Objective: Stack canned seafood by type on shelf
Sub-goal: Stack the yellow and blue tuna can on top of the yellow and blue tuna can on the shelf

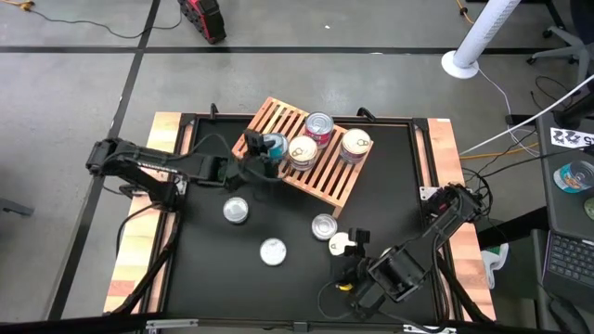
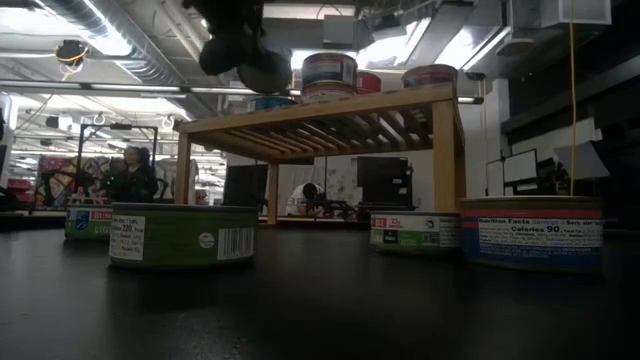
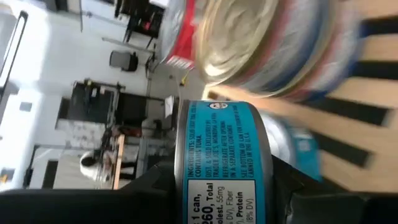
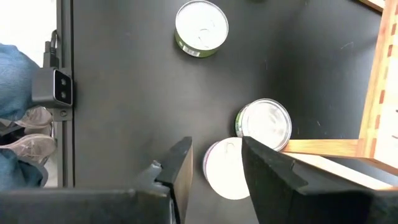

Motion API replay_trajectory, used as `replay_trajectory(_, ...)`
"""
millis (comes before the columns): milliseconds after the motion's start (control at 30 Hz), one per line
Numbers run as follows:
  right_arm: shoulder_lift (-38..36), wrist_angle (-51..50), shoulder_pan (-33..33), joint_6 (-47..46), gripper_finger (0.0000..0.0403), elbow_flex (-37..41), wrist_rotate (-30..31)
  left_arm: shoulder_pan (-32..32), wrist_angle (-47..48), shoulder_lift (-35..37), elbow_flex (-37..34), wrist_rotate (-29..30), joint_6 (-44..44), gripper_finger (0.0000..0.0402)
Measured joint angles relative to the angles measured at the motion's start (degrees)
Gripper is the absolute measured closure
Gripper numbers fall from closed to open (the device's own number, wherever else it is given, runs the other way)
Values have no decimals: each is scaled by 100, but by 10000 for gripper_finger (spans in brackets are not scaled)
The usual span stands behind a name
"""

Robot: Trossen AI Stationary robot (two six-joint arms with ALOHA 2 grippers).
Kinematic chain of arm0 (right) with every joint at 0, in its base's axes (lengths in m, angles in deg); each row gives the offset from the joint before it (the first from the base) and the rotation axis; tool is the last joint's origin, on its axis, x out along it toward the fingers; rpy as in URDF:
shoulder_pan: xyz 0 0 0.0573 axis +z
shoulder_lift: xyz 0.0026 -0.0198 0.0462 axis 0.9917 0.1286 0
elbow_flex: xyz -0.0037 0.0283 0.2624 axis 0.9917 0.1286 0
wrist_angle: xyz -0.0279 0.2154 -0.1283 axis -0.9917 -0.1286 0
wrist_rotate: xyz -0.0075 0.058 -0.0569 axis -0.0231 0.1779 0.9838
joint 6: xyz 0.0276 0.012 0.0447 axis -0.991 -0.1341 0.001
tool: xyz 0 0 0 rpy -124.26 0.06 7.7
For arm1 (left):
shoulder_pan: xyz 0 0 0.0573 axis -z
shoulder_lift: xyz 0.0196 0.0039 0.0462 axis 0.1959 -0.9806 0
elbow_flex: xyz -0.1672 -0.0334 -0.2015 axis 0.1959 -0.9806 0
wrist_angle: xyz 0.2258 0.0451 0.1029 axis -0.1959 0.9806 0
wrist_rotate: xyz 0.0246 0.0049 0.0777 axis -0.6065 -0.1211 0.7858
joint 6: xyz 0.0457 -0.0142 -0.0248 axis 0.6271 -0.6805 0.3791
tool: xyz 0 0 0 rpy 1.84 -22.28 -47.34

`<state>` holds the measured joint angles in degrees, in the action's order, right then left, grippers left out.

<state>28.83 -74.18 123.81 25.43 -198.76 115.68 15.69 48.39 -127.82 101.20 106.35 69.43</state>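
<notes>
Cans on rack: four spots on the wooden rack (image 1: 320, 176) at upper centre of the high view — a red-sided can (image 1: 318, 126), a pale-lidded can (image 1: 303, 150) beside it, another can (image 1: 355, 144) toward the rack's right edge, and a blue-labelled can at its left end.
Cans on table: four lie on the black table (image 1: 204, 269) below the rack — one (image 1: 236, 211) at left, one (image 1: 273, 250) lower centre, one (image 1: 324, 225) near the rack's lower corner, and a white-lidded one by the right gripper.
Left gripper (image 1: 264, 153): reaches in from the left, over the rack's left end, closed around a blue-labelled can (image 3: 224, 162) held on edge.
Right gripper (image 1: 345, 246): low right of centre, fingers apart around a white-lidded can (image 4: 225, 169) on the table; whether they touch it I cannot tell.
</notes>
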Motion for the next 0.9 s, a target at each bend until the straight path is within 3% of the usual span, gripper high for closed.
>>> replay_trajectory(133,2,-1,3,0,264,2,-1,-346,0,-29,0,-90,28,260)
replay_trajectory(333,2,0,3,0,264,4,2,-703,-17,-76,0,-1011,160,260)
replay_trajectory(600,4,-1,3,0,264,4,-1,-890,-7,-85,0,-1040,156,254)
replay_trajectory(900,4,-1,3,2,265,4,-2,-870,-3,-85,0,-1042,-223,184)
